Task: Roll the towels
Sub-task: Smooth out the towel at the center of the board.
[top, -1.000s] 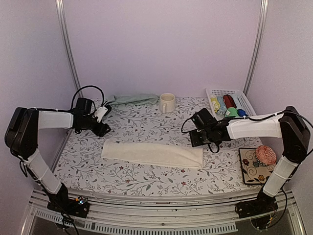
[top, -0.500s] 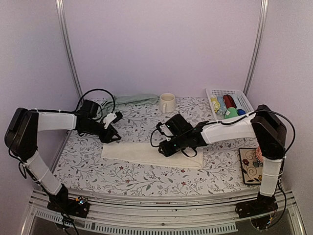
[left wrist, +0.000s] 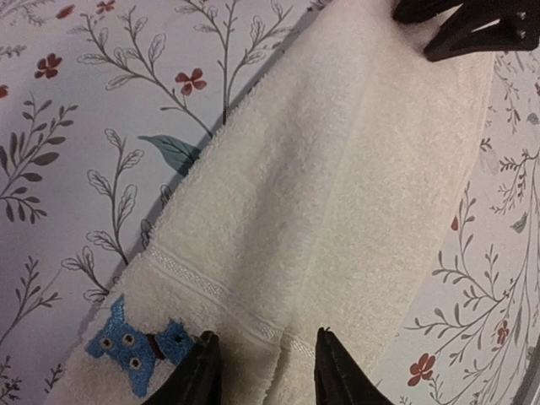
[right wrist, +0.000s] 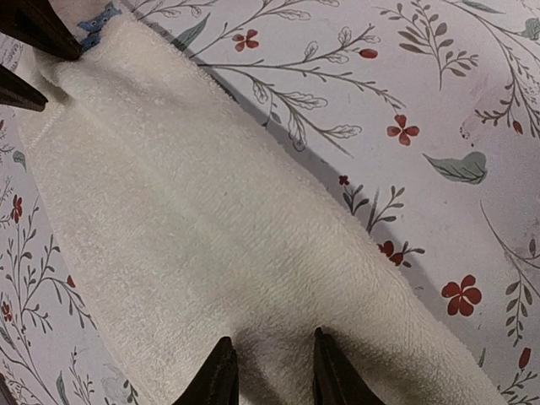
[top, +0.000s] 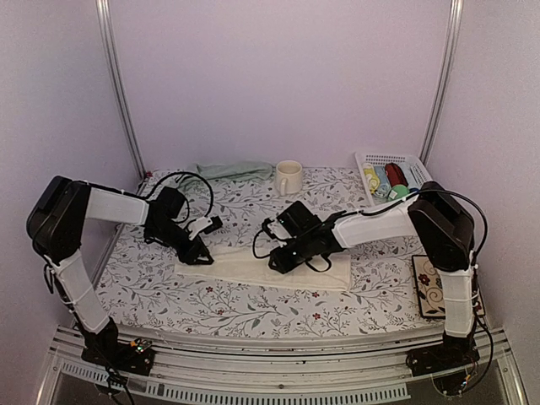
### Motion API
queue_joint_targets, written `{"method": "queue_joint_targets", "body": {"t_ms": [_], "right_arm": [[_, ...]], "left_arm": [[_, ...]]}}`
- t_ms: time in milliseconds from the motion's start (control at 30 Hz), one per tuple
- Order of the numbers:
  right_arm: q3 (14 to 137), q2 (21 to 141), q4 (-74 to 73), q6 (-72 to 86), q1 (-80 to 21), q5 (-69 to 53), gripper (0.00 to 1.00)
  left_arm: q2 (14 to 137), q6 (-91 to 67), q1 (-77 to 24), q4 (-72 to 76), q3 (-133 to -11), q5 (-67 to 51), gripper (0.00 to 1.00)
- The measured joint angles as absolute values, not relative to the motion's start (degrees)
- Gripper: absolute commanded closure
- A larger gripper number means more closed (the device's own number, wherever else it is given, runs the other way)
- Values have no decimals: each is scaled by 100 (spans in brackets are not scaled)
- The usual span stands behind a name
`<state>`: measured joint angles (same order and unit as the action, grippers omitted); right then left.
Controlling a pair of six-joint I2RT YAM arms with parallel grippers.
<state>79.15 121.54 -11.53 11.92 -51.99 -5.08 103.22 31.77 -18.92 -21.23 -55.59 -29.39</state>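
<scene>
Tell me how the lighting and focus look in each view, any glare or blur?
Top external: even, lilac-tinted light, no glare, slightly soft detail. Left wrist: cream towel sharp, its weave showing, a dark shadow along its left edge. Right wrist: equally sharp, shadow along the towel's upper-right edge.

A cream mug (top: 288,177) stands at the back of the floral bench (top: 253,308), a white basket (top: 385,157) of colourful items at the back right corner, a patterned tile (top: 427,285) front right.

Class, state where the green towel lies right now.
In the top view, the green towel lies bunched at the table's far edge, just left of the mug.
</scene>
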Motion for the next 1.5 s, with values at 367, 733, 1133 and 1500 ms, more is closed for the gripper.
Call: {"method": "queue_joint_targets", "body": {"t_ms": [367, 733, 1133, 1500], "right_arm": [[7561, 11887, -1374, 854, -5474, -342, 70], [7264, 11456, -1949, 292, -5787, -134, 48], [6348, 10661, -2213, 939, -5315, 338, 36], [5266, 9480, -1868, 1935, -4475, 532, 31]], "left_arm": [[9334, 3098, -1490, -2283, -5596, -2867, 28], [10492, 2834, -1452, -1892, -5767, -1564, 40], [10619, 2770, -1358, -1653, -5946, -972, 42], [10556, 2534, -1046, -1723, -6243, -1424, 39]]}}
